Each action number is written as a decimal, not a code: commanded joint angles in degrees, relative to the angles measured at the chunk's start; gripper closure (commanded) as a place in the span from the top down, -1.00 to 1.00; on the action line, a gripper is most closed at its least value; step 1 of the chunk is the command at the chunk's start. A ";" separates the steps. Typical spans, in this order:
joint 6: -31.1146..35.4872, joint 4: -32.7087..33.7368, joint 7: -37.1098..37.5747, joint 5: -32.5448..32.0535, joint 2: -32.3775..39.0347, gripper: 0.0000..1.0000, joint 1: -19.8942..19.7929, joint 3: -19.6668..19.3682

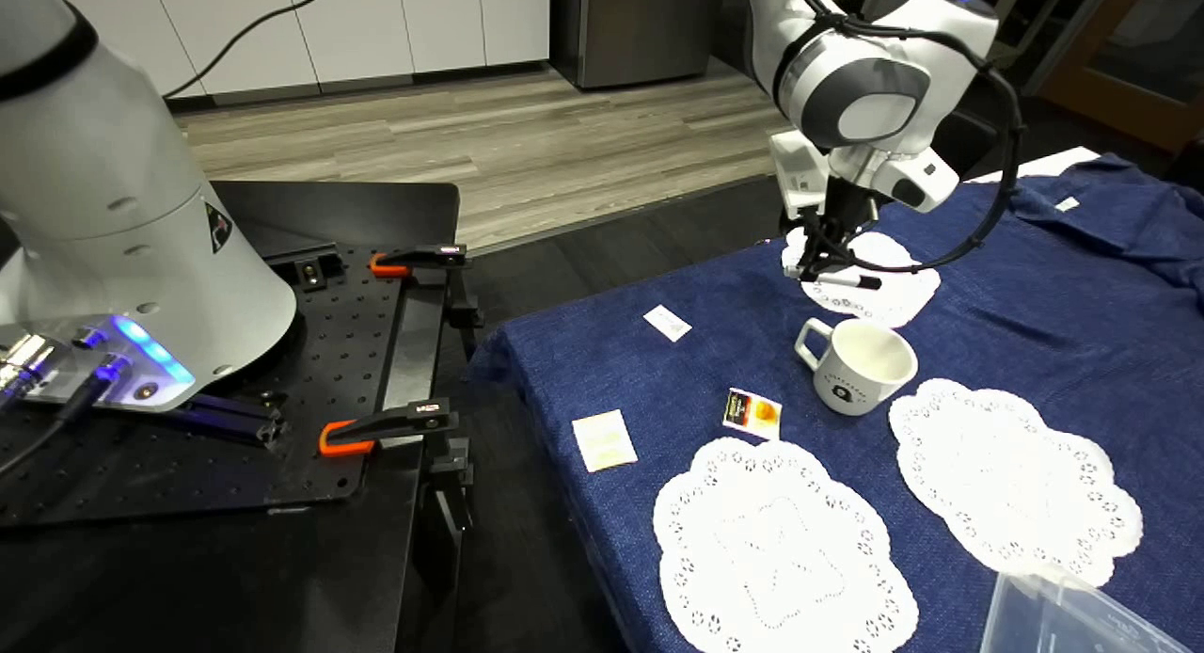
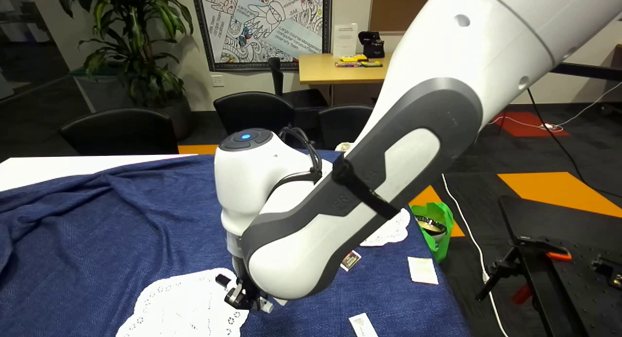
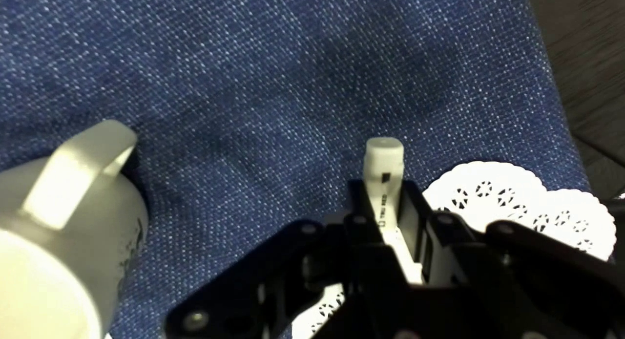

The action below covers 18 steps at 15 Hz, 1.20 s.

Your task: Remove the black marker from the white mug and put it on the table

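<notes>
My gripper (image 1: 828, 253) is shut on the black marker (image 1: 847, 278), which has a white barrel and a black cap. The gripper (image 2: 248, 295) holds it sideways over the far doily, with the black cap sticking out on one side and the white end on the other. In the wrist view the white end of the marker (image 3: 384, 168) shows between the fingertips (image 3: 383, 197); its cap is hidden. The white mug (image 1: 861, 366) stands upright on the blue-covered table (image 1: 677, 385), apart from the gripper. The mug (image 3: 97, 202) is at the left of the wrist view.
White doilies (image 1: 894, 305) lie near the mug (image 1: 1016, 474), at the front (image 1: 785, 540) and under the gripper. Small cards (image 1: 604, 440) lie toward the table's edge. A clear plastic box (image 1: 1072, 615) is at the front. The bench with orange clamps (image 1: 348, 437) stands across a gap.
</notes>
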 commanded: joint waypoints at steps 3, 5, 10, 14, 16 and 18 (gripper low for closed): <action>-4.77 6.63 2.92 -1.13 3.57 -0.06 1.36 -1.71; -3.65 5.99 3.89 -1.12 2.33 0.15 1.83 -2.13; -0.78 3.42 7.21 -1.06 -1.90 0.89 3.00 -3.85; -0.24 2.39 9.60 -1.16 -4.28 1.00 3.66 -5.02; -0.10 1.90 10.22 -1.30 -5.09 1.00 3.91 -5.40; -0.10 1.47 10.74 -1.35 -5.75 1.00 4.04 -5.57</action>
